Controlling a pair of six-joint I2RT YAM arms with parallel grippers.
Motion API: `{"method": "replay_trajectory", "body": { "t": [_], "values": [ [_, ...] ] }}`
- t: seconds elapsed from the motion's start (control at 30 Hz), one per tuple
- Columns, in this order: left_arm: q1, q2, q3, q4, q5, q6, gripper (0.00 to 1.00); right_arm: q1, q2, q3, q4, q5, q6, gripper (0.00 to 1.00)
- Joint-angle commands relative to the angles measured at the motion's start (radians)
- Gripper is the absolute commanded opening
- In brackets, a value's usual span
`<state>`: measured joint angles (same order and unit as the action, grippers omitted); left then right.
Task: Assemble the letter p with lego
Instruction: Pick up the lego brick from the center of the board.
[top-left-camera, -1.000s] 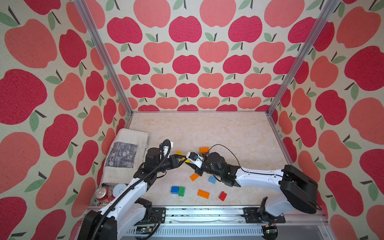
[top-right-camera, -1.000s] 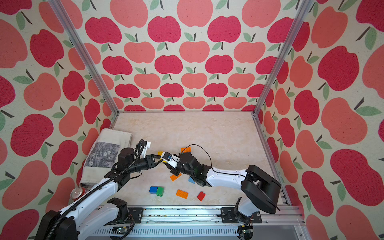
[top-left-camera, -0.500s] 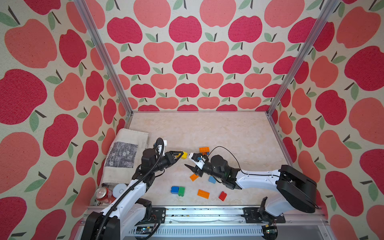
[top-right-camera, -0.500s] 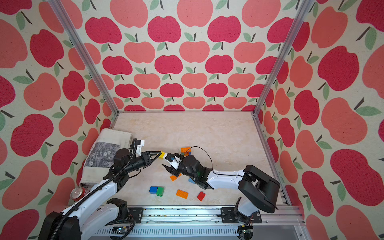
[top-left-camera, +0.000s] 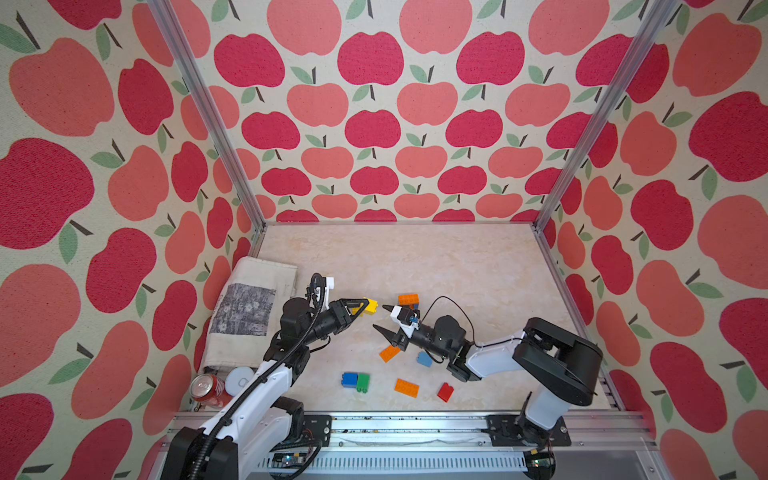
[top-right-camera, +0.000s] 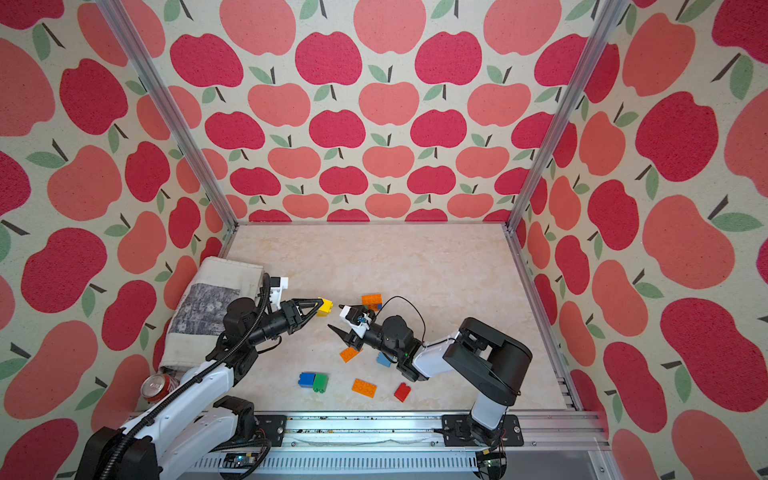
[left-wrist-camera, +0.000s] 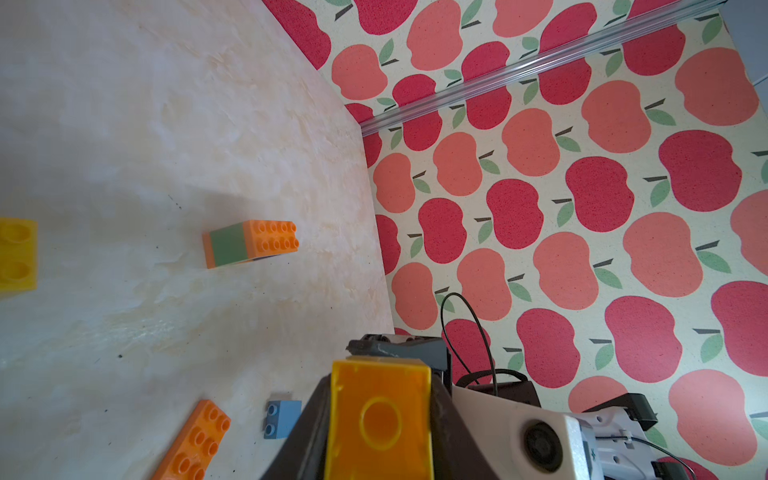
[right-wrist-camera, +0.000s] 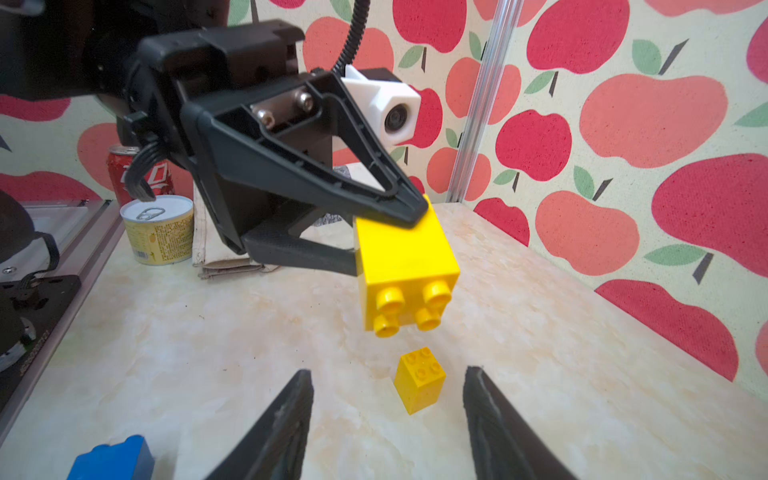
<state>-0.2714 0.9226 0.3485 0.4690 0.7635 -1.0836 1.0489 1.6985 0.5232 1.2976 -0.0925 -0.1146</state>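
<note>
Both top views: the left gripper (top-left-camera: 365, 306) was clamped on a yellow brick (top-left-camera: 371, 306). The right gripper (top-left-camera: 379, 317) was spread wide and empty, facing it. An orange flat brick (top-left-camera: 406, 387) lay loose on the table (top-left-camera: 457, 270).

Left wrist view: the held brick's hollow underside was cropped by the frame edge, as was a second yellow brick (left-wrist-camera: 16, 253).

Right wrist view: the held brick hung above the table, studs toward the right gripper. A red can (right-wrist-camera: 137, 174) bore white script, possibly a cola brand, partly hidden by cables (right-wrist-camera: 139, 183). Print on a yellow tin (right-wrist-camera: 158, 232) was too small to read.
</note>
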Motion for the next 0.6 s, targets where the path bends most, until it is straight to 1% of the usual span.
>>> {"method": "replay_trajectory", "body": {
  "t": [0.0, 0.2, 0.4, 0.57],
  "values": [
    [-0.007, -0.019, 0.012, 0.019, 0.026, 0.003, 0.29, -0.016, 0.004, 0.018, 0.086, -0.048, 0.041, 0.60],
    [-0.027, 0.004, 0.022, 0.037, 0.041, 0.005, 0.29, -0.033, 0.011, 0.034, 0.086, -0.107, 0.062, 0.57],
    [-0.068, 0.025, 0.029, 0.060, 0.042, 0.009, 0.29, -0.041, 0.032, 0.058, 0.086, -0.147, 0.084, 0.50],
    [-0.080, 0.023, 0.027, 0.063, 0.039, 0.011, 0.30, -0.043, 0.040, 0.067, 0.086, -0.164, 0.087, 0.43]
  ]
}}
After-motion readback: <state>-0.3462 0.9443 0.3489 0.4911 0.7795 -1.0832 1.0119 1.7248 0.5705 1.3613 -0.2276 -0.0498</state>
